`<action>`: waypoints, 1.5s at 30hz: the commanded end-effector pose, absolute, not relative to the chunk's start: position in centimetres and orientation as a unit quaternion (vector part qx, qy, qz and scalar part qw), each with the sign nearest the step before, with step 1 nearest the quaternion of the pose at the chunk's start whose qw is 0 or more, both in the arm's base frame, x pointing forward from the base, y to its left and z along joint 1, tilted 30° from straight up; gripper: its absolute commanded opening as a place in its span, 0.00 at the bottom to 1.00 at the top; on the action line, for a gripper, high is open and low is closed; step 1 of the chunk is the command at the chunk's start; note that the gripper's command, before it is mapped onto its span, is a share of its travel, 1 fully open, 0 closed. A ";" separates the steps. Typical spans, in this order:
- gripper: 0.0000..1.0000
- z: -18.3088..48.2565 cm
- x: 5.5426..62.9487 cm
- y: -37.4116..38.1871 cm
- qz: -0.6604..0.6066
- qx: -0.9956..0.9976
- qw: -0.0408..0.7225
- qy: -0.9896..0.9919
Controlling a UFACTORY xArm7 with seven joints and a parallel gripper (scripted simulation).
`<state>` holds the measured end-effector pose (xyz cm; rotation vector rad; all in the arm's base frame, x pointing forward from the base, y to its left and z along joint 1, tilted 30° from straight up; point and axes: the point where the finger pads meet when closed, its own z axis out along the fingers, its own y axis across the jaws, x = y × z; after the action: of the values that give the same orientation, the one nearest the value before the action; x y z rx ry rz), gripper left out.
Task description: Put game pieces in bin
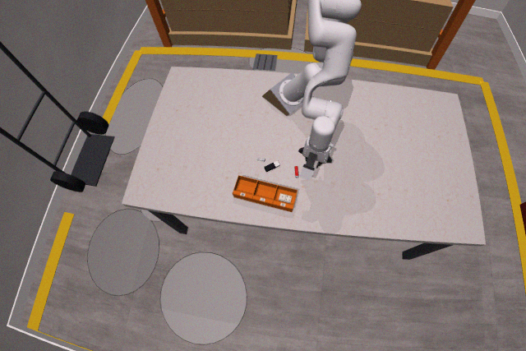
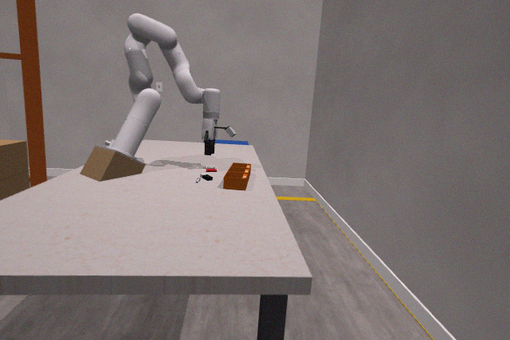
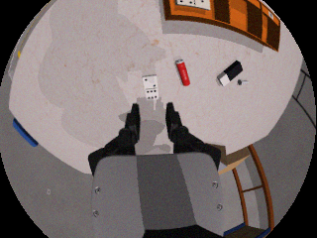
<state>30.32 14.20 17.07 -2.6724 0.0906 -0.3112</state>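
I've got the fingers part-open w/ nothing between, hovering just above a white domino [image 3: 151,86] lying on the tabletop [image 1: 408,160] — another domino [image 1: 284,198] sits in the orange bin's [image 1: 243,180] end compartment.

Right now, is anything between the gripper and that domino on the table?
Nothing visible. The gripper is open above the white domino, and the wrist view shows only bare table between the fingers and the piece. The red stick lies off to one side, apart from it.
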 end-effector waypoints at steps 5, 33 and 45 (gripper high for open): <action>0.41 17.2 30.5 14.2 -0.125 -0.966 0.227 -0.016; 0.41 17.2 30.4 14.2 -0.125 -0.966 0.227 -0.016; 0.41 14.1 31.3 15.8 -0.125 -0.966 0.227 -0.016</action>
<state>30.57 15.02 15.10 -2.6689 -0.0455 -0.3386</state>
